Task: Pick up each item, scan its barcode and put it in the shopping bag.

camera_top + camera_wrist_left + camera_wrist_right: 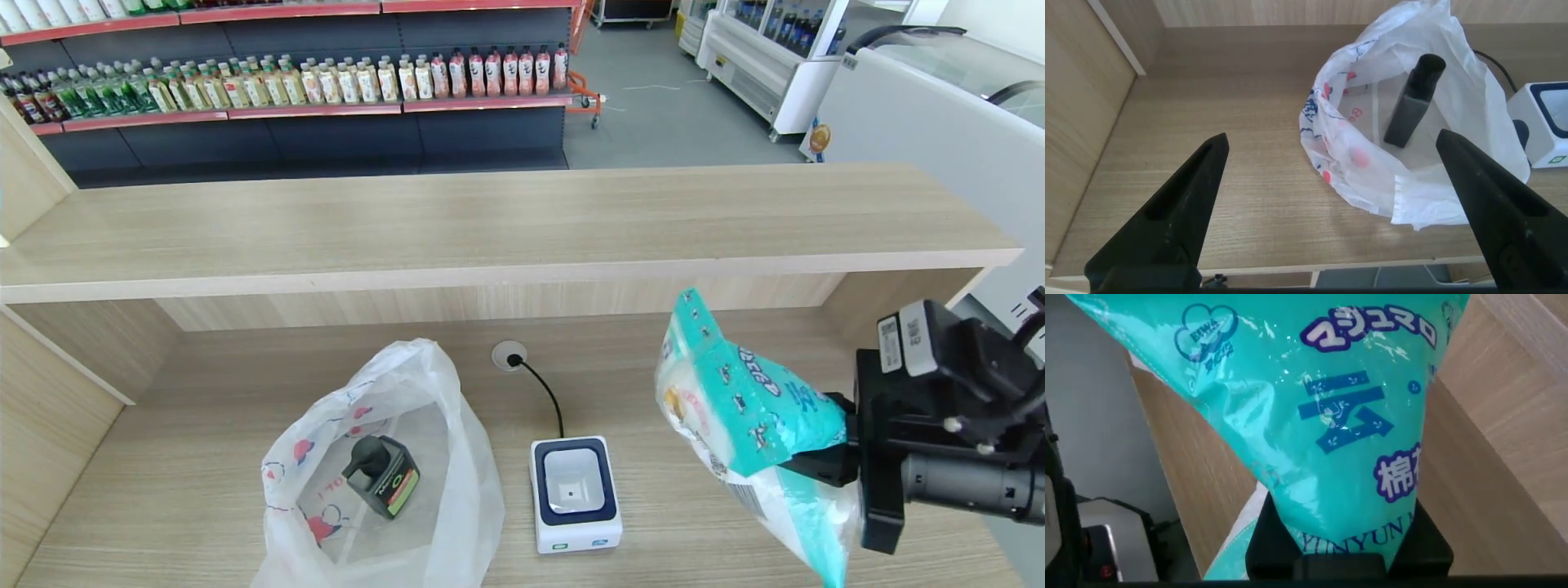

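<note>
The right pincer [824,461] is clamped on a teal and white packet [747,408], its dark fingers pinching the packet's lower middle. The packet hangs in the air above the counter [163,457], tilted, with its teal top standing up and away from the pincer and its pale lower end drooping below the fingers. In the right wrist view the teal film with blue lettering rises straight out of the closed fingers. The scanner [575,490] lies on the counter to the left of this pincer and lower, apart from the packet, its window facing up. A black cable [547,396] runs from its far side to a round hole in the counter. Farther left than the scanner, just beside it, stands the white bag [457,457], its mouth open upward. A dark bottle [381,476] lies inside on the bag's bottom. The left pincer [1331,140] is spread wide and holds nothing, its two black fingers far apart above the counter. The bag sits ahead of it, mostly toward its right finger, with the bottle showing through the open mouth and a corner of the scanner past the bag. A raised wooden ledge [490,220] runs along the counter's far side, beyond both pincers.
</note>
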Tool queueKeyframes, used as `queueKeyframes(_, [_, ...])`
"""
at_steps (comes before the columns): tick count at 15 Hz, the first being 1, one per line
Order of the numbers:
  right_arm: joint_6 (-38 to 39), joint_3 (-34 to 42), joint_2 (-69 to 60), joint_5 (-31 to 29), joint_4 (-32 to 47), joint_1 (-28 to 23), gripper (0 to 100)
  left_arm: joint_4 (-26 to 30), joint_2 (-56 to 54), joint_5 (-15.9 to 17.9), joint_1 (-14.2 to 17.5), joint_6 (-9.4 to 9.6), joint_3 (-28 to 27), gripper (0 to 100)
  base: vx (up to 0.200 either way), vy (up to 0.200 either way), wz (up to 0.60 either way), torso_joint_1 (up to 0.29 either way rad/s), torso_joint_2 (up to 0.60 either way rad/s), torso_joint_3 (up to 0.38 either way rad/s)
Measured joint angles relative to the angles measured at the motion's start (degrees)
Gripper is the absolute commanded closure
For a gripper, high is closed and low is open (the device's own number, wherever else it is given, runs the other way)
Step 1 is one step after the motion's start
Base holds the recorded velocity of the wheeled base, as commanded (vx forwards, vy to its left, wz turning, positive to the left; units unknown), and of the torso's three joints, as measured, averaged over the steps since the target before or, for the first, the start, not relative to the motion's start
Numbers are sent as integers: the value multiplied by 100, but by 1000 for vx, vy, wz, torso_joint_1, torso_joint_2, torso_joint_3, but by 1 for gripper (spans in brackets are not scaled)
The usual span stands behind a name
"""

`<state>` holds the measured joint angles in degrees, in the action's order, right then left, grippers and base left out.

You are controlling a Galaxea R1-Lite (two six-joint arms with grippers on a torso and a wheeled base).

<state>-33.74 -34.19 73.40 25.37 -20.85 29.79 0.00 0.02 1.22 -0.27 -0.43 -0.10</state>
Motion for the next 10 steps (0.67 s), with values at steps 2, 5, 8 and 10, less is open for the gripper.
queueKeyframes(2, [-657,215,188,-13,-395,-91,100,0,0,1,0,0,0,0,0,0,0,0,0,0])
queueKeyframes(5, [-848,278,317,16,-433,-130,100,0,0,0,0,0,0,0,0,0,0,0,0,0])
queueKeyframes(8, [-1226,316,322,17,-414,-108,100,0,0,1,0,0,0,0,0,0,0,0,0,0])
queueKeyframes(10, [-1497,327,319,104,-402,-94,100,0,0,4,-4,0,0,0,0,0,600,2,2,2])
